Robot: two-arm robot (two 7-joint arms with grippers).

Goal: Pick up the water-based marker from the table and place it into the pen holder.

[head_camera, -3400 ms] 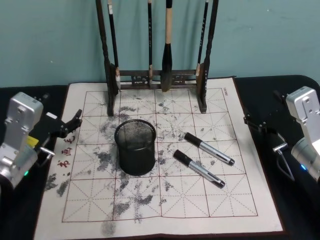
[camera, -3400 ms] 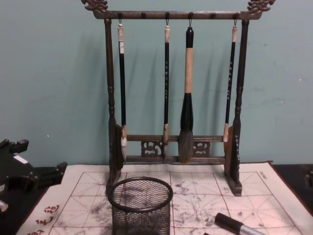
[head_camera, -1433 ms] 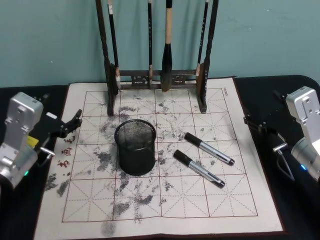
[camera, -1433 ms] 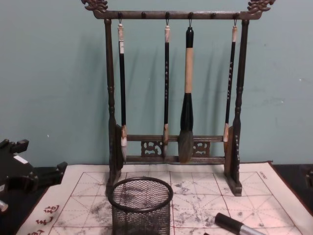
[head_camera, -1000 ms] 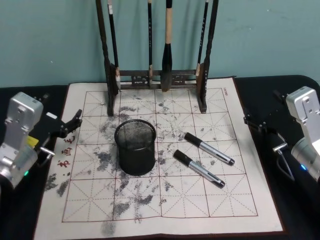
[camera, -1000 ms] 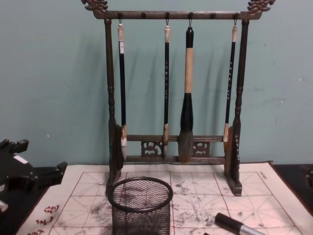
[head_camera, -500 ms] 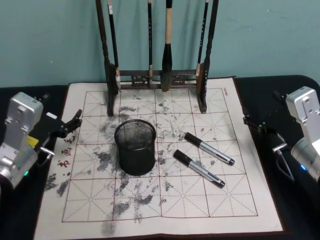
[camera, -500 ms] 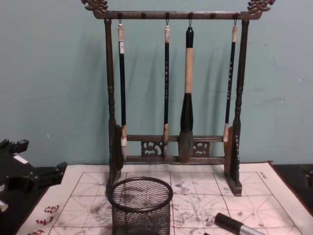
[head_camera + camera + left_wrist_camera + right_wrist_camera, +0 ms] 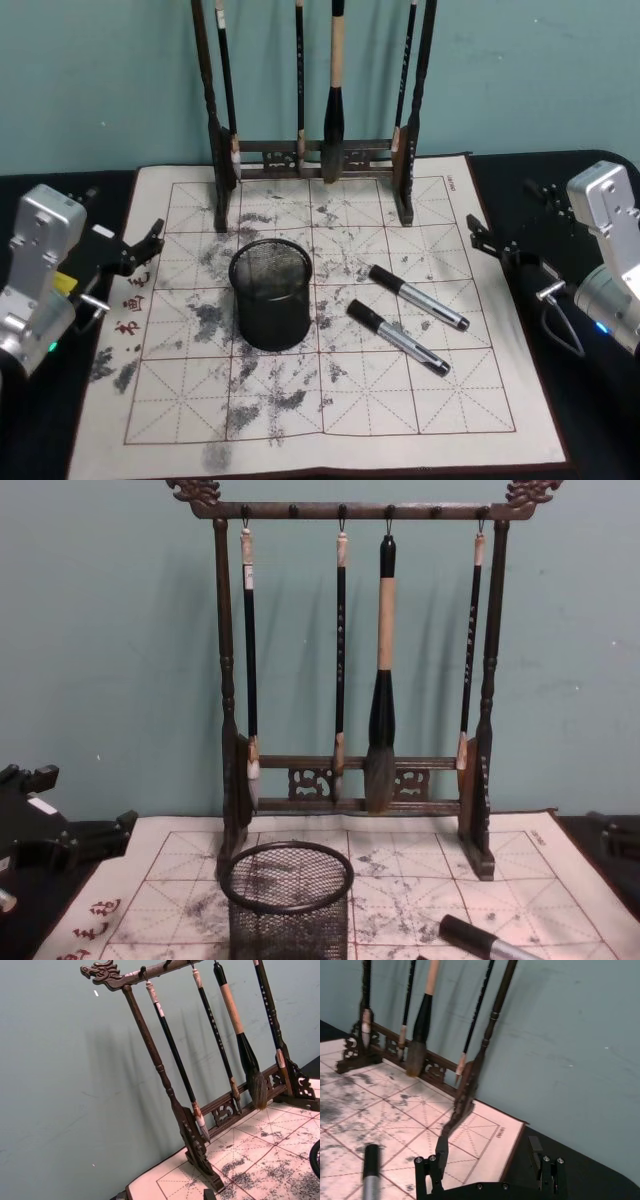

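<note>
Over the right edge of the ink-stained practice mat (image 9: 330, 420), the right gripper (image 9: 500, 205) hovers with its fingers spread wide and nothing between them. Two markers lie flat on the mat to its left, roughly parallel and close together but not touching. Each has its black cap toward the pen holder (image 9: 271, 293) and its silver barrel running off to the near right. The far marker (image 9: 417, 298) is the one nearer this gripper; the near marker (image 9: 397, 337) sits just beyond it. The pen holder stands upright and empty near the mat's middle, left of both markers and in front of the brush rack (image 9: 310, 155).

No marker is grasped yet, so the step in hand looks like the approach. The next move probably calls for bringing the gripper left and down over the far marker. The wrist would turn so the fingers straddle the barrel crosswise, and the grasp should avoid nudging its neighbour.

At the mat's left edge the left gripper (image 9: 125, 212) waits above the dark desk (image 9: 600, 420), also spread and empty.
</note>
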